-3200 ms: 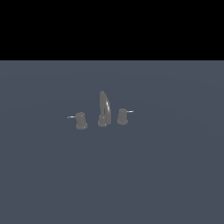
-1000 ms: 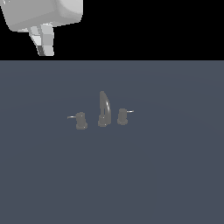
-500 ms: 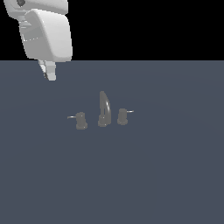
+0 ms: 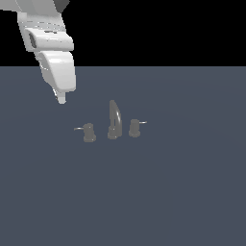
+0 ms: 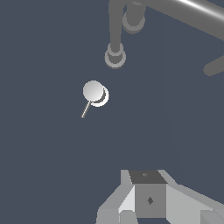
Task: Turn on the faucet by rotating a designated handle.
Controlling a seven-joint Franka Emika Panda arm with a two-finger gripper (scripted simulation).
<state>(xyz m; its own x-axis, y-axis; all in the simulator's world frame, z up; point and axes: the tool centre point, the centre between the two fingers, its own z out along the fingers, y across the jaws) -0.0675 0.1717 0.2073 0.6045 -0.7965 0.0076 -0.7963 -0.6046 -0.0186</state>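
The faucet (image 4: 114, 120) is a small dull-grey set on the dark surface, with a tall curved spout between two short knobs. The handle (image 4: 88, 132) is the knob on the exterior view's left, its thin pale lever pointing left. My gripper (image 4: 61, 99) hangs above and to the left of the handle, clear of it, with its fingers together and empty. In the wrist view the handle (image 5: 93, 92) shows from above with its lever, well ahead of my gripper (image 5: 146, 177). The spout base (image 5: 115, 56) lies just beyond the handle.
The matching right-hand knob (image 4: 134, 128) stands on the far side of the spout, its lever pointing right. The flat blue-grey surface (image 4: 173, 192) stretches all around the faucet. The white arm (image 4: 50, 43) fills the upper left of the exterior view.
The arm has come into view from the upper left and moved down and right toward the handle. The faucet has not moved.
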